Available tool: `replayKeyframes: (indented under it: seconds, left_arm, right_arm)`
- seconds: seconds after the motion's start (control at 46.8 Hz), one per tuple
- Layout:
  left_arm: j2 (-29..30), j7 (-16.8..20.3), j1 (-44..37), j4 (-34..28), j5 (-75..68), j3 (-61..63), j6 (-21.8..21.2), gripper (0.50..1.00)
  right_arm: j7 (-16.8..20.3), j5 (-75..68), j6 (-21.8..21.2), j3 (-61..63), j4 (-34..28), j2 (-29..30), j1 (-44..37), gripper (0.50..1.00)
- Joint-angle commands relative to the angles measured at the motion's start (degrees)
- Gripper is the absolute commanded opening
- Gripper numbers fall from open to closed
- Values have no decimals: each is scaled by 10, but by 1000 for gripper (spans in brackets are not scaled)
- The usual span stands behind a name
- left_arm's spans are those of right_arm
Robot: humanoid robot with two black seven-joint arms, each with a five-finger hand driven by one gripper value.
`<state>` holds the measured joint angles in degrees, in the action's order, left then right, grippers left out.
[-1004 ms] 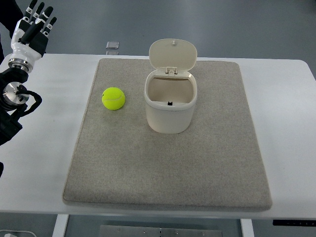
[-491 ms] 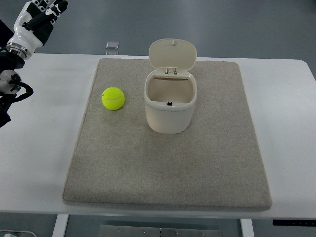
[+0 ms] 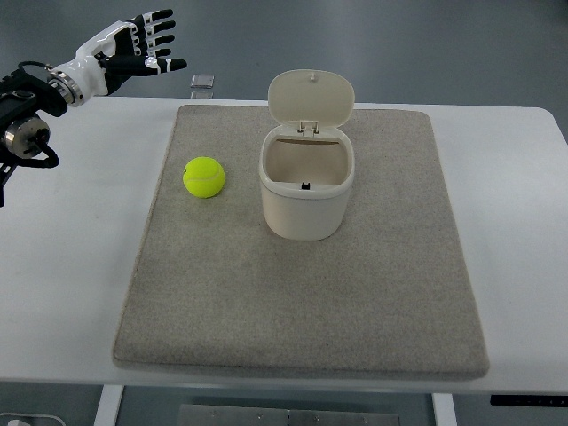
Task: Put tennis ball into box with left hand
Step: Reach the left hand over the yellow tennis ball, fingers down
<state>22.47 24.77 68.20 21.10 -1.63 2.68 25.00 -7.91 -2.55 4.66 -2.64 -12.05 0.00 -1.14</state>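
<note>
Left hand (image 3: 133,49) far-left, fingers spread, holding nothing. Tennis ball (image 3: 204,177) sits on the mat (image 3: 302,302), near-right of the hand, just left of the open-lidded box (image 3: 306,191).

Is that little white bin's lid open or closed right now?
Open. The bin stands upright on the mat, its lid flipped up behind the opening, and the inside looks empty.

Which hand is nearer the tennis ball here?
Left. The left hand, fingers spread, hovers beyond the table's far-left edge, up and left of the tennis ball on the mat. The right hand is out of view.
</note>
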Motion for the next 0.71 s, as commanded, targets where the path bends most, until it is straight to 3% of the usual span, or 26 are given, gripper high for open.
replayKeyframes:
  seconds: [0.0,0.256,0.513,0.684]
  left_arm:
    - [-1,0,4,-1,-1,18,1,986]
    - [-3,0,19,4,-12,94,0,984]
    - [-9,0,36,7,-141,132,1,979]
    - [-7,0,62,7,-199,133,42,975]
  right_arm:
    - [0,0,0,0,0,0,0,938]
    - [0,0,0,0,0,0,0,938]
    - [0,0,0,0,0,0,0,938]
    - [0,0,0,0,0,0,0,938]
